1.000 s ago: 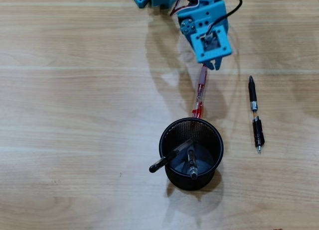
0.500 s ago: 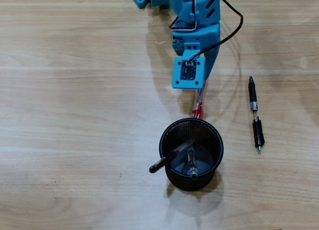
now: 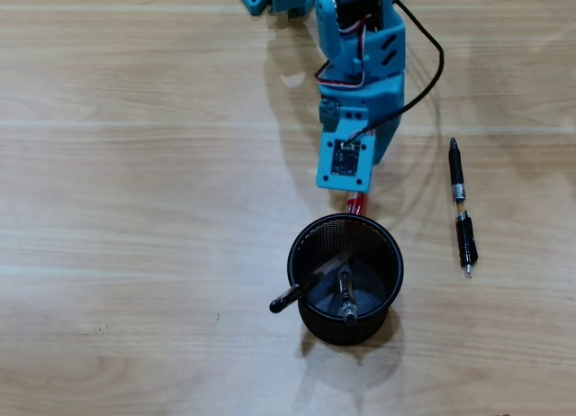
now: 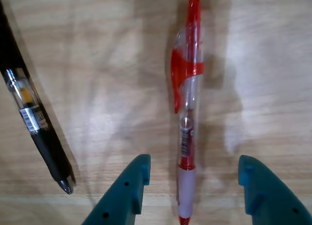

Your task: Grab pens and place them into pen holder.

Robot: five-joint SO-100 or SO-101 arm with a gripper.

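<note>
Wrist view: the tool (image 4: 192,174) is spread wide, its two teal fingers (image 4: 130,186) standing apart on either side of the red pen (image 4: 187,113). Nothing is held. The red pen lies flat on the worktop (image 4: 97,64), running from 12 to 6 o'clock, with its pale grip section between the fingers and nearer the finger at 7 o'clock than the one at 5 o'clock. No contact with either finger is seen.

Overhead view: the arm (image 3: 360,83) covers most of the red pen; only a short red end (image 3: 355,203) shows at 6 o'clock of the wrist, just beside the holder (image 3: 346,277) rim. Two pens are already in the holder, one dark pen (image 3: 306,285) leaning out over the rim toward 8 o'clock. The black pen (image 3: 463,207) lies at 2 o'clock of the holder, well apart from it.

Step in hand, as judged: grasp of the red pen. A good grasp calls for the tool to be shifted slightly so the barrel is centred, then lowered until the fingertips flank the barrel before closing. A grip on the rubber section is likely to slip less than one on the clear barrel. Off-centre closing could roll the pen sideways.
</note>
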